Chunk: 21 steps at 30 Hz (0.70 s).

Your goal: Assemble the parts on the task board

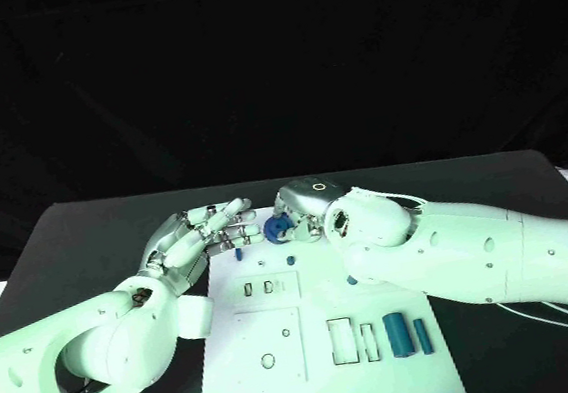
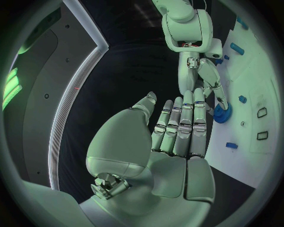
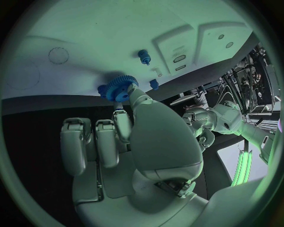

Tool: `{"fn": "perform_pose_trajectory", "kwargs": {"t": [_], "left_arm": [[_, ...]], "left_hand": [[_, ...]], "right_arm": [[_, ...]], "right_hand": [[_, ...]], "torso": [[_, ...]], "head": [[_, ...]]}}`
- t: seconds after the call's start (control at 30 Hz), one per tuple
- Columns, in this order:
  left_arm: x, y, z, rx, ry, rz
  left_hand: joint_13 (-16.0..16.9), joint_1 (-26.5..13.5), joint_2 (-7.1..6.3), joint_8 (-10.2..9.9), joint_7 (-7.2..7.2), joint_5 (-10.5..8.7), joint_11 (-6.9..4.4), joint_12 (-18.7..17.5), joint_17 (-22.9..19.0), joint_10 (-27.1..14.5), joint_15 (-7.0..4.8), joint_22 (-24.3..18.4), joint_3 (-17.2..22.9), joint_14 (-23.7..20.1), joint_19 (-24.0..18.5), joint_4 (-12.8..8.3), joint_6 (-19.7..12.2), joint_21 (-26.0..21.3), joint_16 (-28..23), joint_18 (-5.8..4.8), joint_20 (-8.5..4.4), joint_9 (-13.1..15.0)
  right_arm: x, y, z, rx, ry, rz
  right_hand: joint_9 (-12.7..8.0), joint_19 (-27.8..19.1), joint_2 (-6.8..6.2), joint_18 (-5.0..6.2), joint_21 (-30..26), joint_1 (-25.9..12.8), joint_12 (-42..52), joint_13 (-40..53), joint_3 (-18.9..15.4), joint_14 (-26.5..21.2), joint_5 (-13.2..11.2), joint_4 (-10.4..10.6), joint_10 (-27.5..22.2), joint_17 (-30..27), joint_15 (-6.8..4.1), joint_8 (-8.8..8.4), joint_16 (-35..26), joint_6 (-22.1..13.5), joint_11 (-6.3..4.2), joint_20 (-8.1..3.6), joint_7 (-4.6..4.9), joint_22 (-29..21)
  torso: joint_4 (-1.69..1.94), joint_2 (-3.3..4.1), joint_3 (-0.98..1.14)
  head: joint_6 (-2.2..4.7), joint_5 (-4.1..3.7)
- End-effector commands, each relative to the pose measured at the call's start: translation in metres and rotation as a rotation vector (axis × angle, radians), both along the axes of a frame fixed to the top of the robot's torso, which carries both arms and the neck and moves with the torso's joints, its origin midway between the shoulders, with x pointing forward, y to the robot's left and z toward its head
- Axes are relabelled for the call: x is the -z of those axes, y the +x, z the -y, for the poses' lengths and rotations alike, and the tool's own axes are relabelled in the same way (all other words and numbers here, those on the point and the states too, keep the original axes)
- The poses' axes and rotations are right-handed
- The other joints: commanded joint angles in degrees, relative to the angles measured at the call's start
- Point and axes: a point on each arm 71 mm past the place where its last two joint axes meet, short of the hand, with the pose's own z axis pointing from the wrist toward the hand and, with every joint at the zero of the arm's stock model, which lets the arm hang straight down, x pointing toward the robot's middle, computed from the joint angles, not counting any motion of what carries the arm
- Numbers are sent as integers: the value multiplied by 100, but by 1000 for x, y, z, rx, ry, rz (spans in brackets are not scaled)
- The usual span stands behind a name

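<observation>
Round blue toothed gear [image 1: 279, 228] sits at the far edge of the white task board [image 1: 256, 383], pinched by the right hand [image 1: 318, 209]. Left hand [image 1: 207, 231] just beside it, fingers straight and together, holding nothing. My read: the gear is being seated. Keep it level, lower it straight onto its mount, and use the left hand only as a side guide. Two blue cylindrical pegs [image 1: 408, 334] lie near the board's right edge. Mount under the gear is hidden; contact with the board can't be told.
</observation>
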Motion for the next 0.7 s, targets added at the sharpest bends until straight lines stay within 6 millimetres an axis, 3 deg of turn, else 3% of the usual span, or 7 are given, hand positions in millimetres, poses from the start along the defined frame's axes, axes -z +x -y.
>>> {"fn": "perform_pose_trajectory", "kwargs": {"t": [0.03,0.3,0.43,0.5,0.57,0.63,0.7], "left_arm": [[-2,0,2,17,-14,9],[-1,0,1,17,-13,7],[-1,0,1,17,-13,6],[-1,0,1,16,-12,6],[-1,0,0,16,-12,6],[-1,0,0,15,-12,6],[-1,0,0,15,-12,5]], "left_hand": [[-10,-65,14,-27,33,10,17,-18,6,-7,17,-10,9,11,-11,35,-5,-20,-40,11,31,-7],[-10,-67,15,-28,33,10,17,-18,7,-8,17,-10,9,11,-11,35,-6,-21,-41,11,31,-7],[-10,-67,15,-28,33,10,17,-18,7,-8,17,-10,9,11,-11,35,-6,-21,-41,11,31,-7],[-10,-67,15,-28,33,10,17,-18,7,-8,17,-10,9,11,-11,35,-6,-21,-41,11,31,-7],[-10,-67,15,-28,33,10,17,-18,7,-8,17,-10,9,11,-11,35,-6,-21,-41,11,31,-7],[-10,-67,15,-28,33,10,17,-18,7,-8,17,-10,9,11,-11,35,-6,-21,-41,11,31,-7],[-10,-67,15,-28,33,10,17,-18,7,-8,17,-10,9,11,-11,35,-6,-21,-41,11,31,-7]], "right_arm": [[2,-1,-2,-20,-31,-5],[3,2,0,-6,-33,-4],[4,4,1,2,-34,-7],[4,4,1,4,-33,-8],[4,4,1,5,-29,-7],[4,4,1,3,-26,-8],[4,4,2,2,-27,-11]], "right_hand": [[3,19,18,-76,24,-41,-52,-43,35,449,37,2,49,765,16,-3,17,22,-14,25,-38,728],[-26,-20,-127,-66,-2,-210,-668,-481,40,435,47,21,-266,712,74,-132,-18,-239,57,71,46,684],[-46,-81,-241,-48,-43,-319,-1128,-807,0,422,-51,50,-499,668,137,-139,-48,-733,131,125,125,611],[-70,-125,-335,-36,-73,-376,-1408,-1009,-31,413,-165,111,-640,639,169,-167,-68,-1490,160,161,158,560],[-92,-156,-452,-26,-95,-421,-1604,-1155,-76,408,-176,191,-732,621,181,-192,-82,-1950,177,176,172,523],[-102,-169,-544,-22,-106,-449,-1703,-1232,-130,406,-176,294,-771,614,189,-199,-87,-2207,183,186,177,507],[-93,-173,-591,-21,-110,-439,-1736,-1261,-170,405,-177,386,-772,613,191,-188,-89,-2230,188,192,176,503]], "torso": [[-5,-3,6],[-10,-3,7],[-11,-1,10],[-10,0,10],[-7,1,10],[-6,-1,9],[-6,-1,10]], "head": [[-10,24],[-6,37],[-8,24],[-10,14],[-9,11],[-9,7],[-11,6]]}}
